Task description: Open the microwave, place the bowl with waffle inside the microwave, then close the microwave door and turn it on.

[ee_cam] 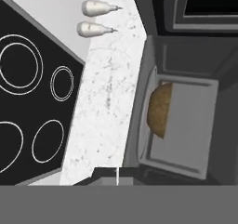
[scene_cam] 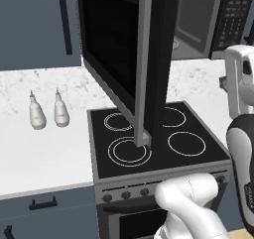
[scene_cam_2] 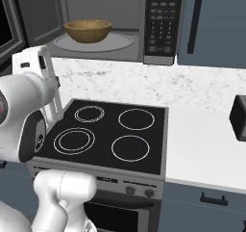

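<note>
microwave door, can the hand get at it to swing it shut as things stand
Probably yes: the large black glass-fronted microwave door stands wide open over the black stove, nothing beside its free edge; the brown wooden bowl sits clear inside.

2 white bottles (scene_cam: 48,112) on counter (scene_cam: 44,153) nr stove (scene_cam: 154,139).

The open door (scene_cam: 130,59) runs off the top of the left base view and hides most of the microwave (scene_cam: 208,20) cavity. In the hand view the bowl (ee_cam: 159,109) is seen whole, from the side. Whether it holds a waffle cannot be told. A dark object (scene_cam_2: 239,118) is cut off at the right edge.
</note>
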